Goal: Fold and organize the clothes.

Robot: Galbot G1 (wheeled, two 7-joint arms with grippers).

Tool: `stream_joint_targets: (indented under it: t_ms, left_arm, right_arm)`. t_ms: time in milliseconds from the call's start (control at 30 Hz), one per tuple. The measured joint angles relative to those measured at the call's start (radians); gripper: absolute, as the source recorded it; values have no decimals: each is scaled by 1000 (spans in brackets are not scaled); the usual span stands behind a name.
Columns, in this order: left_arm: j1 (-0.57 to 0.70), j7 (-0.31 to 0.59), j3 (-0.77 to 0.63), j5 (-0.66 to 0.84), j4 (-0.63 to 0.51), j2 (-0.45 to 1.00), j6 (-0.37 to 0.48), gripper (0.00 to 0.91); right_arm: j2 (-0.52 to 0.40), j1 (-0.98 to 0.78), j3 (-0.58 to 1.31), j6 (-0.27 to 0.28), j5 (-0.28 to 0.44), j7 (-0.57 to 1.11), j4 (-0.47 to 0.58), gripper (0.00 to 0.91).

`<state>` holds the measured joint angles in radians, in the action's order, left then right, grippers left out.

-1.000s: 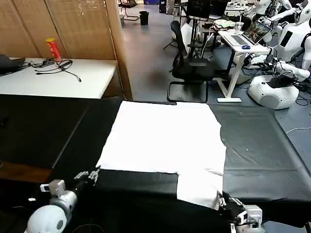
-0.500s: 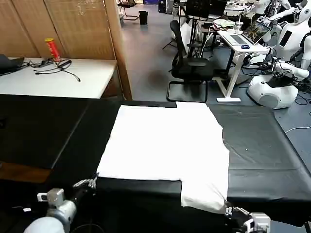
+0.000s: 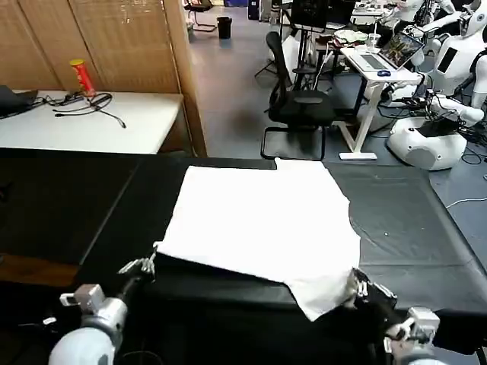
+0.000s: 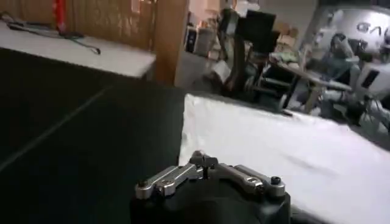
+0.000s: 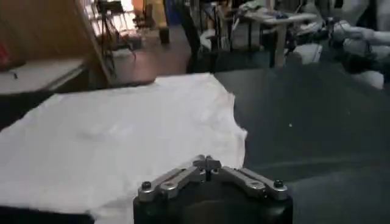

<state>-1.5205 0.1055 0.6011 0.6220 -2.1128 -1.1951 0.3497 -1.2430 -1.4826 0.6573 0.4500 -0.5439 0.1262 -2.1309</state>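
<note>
The shirt [image 3: 262, 220] lies partly lifted mid-table, near edge toward the robot, I'd guess so both arms could grab its near corners. Left gripper [image 3: 144, 265] sits low at the near-left corner, right gripper [image 3: 359, 287] at the near-right. Both are pinching cloth.
</note>
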Motion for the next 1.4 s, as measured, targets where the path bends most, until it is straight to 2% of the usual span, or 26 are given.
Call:
stream_joint_targets:
  t_ms: [300, 633, 933, 1167, 1200, 1233, 1267, 1400]
  left_arm:
    - [117, -15, -35, -72, 112, -32, -39, 0]
    - [227, -32, -80, -152, 251, -5, -84, 0]
    - [335, -52, -135, -176, 351, 26, -85, 0]
    - [387, -52, -161, -176, 406, 42, -89, 0]
    - [392, -52, -166, -176, 411, 42, -89, 0]
    - [397, -54, -171, -176, 417, 42, -89, 800]
    - [403, -57, -177, -176, 423, 42, -89, 878]
    - [425, -52, -195, -182, 445, 40, -86, 878]
  right_arm:
    - [5, 238, -74, -12, 20, -5, 204, 0]
    - [5, 395, -137, -38, 52, -10, 391, 0]
    - [-17, 493, -162, -52, 72, -11, 500, 0]
    - [-20, 501, -157, -42, 67, -34, 524, 0]
    - [-17, 496, -155, -31, 66, -45, 521, 273]
    - [-12, 489, -151, -20, 65, -58, 513, 878]
    - [-7, 483, -147, -16, 63, -64, 505, 878]
    - [11, 442, -134, 14, 47, -81, 458, 878]
